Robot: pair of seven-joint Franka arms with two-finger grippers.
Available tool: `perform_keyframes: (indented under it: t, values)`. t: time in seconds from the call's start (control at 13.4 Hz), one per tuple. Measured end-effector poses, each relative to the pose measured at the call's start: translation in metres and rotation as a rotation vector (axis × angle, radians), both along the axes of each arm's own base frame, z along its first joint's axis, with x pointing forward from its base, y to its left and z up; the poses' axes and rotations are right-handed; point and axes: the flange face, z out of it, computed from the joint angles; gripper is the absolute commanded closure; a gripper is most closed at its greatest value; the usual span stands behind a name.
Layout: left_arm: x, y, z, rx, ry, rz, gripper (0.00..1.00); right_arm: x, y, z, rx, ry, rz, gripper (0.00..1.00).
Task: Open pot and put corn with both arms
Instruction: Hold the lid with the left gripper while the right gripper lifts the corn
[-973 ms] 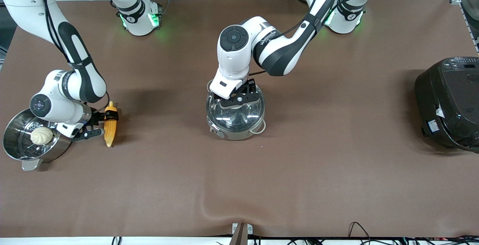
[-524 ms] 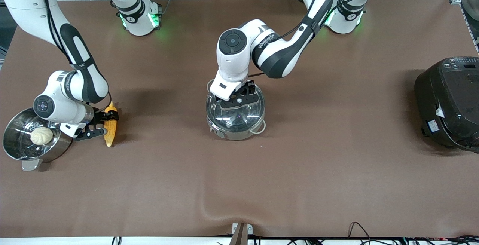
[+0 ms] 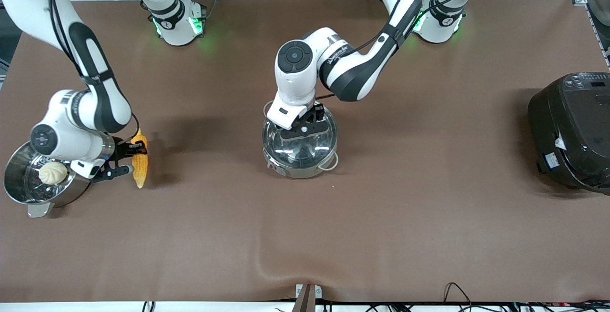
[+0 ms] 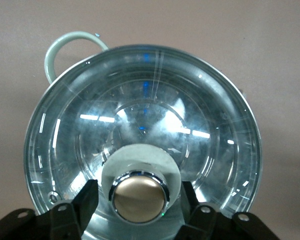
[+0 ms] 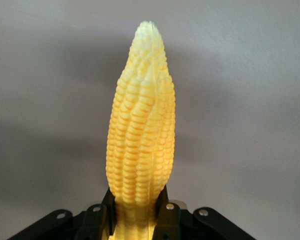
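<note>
The corn (image 3: pixel 139 162) is clamped in the right gripper (image 3: pixel 129 159) above the bench's right-arm end. The lid knob (image 4: pixel 139 196) (copper-coloured) is straddled, not visibly pinched, by the left gripper (image 3: pixel 305 124) over the mid-bench pot (image 3: pixel 299 146).

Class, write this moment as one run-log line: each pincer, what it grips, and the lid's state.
left pincer: around lid knob | lid: on pot | right pincer: shut on corn, off the table

The pot (image 3: pixel 299 147) stands mid-table. The corn (image 3: pixel 139 162) and steamer pot (image 3: pixel 28 193) sit by the right arm's edge, the rice cooker (image 3: pixel 572 131) at the left arm's edge.
</note>
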Motion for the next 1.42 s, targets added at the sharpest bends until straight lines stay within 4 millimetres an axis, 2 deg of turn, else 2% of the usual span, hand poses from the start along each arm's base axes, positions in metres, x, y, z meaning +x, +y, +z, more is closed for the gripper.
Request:
perform_keyframes:
  t: [0.15, 0.3, 0.6, 0.67, 0.82, 0.9, 1.05, 1.12, 1.42]
  values:
    - [-0.003, -0.003, -0.002, 0.003, 0.002, -0.006, 0.4, 0.013, 0.018, 0.06, 0.027, 0.021, -0.006, 0.83]
    - [-0.006, -0.004, -0.002, 0.006, 0.005, -0.01, 0.47, 0.02, 0.032, 0.094, 0.034, 0.025, -0.031, 0.83]
    - [-0.007, -0.003, -0.004, 0.019, 0.016, -0.011, 0.51, 0.026, 0.066, 0.111, 0.011, 0.035, -0.088, 0.83]
    - [-0.008, -0.003, -0.004, 0.019, 0.016, -0.011, 0.58, 0.026, 0.073, 0.115, 0.005, 0.039, -0.1, 0.83]
    - [-0.008, -0.003, -0.003, 0.02, 0.016, -0.011, 0.62, 0.026, 0.081, 0.124, -0.002, 0.054, -0.116, 0.83]
    - [-0.008, -0.003, -0.003, 0.02, 0.016, -0.011, 0.68, 0.026, 0.081, 0.128, -0.004, 0.065, -0.119, 0.83]
    - [-0.007, -0.003, -0.003, 0.02, 0.016, -0.011, 0.96, 0.025, 0.081, 0.133, -0.006, 0.078, -0.124, 0.83]
    - [-0.007, -0.003, -0.003, 0.02, 0.016, -0.011, 1.0, 0.025, 0.082, 0.133, -0.007, 0.081, -0.131, 0.83]
    - [-0.007, -0.003, -0.003, 0.023, 0.019, -0.01, 1.0, 0.024, 0.09, 0.133, -0.015, 0.087, -0.144, 0.83]
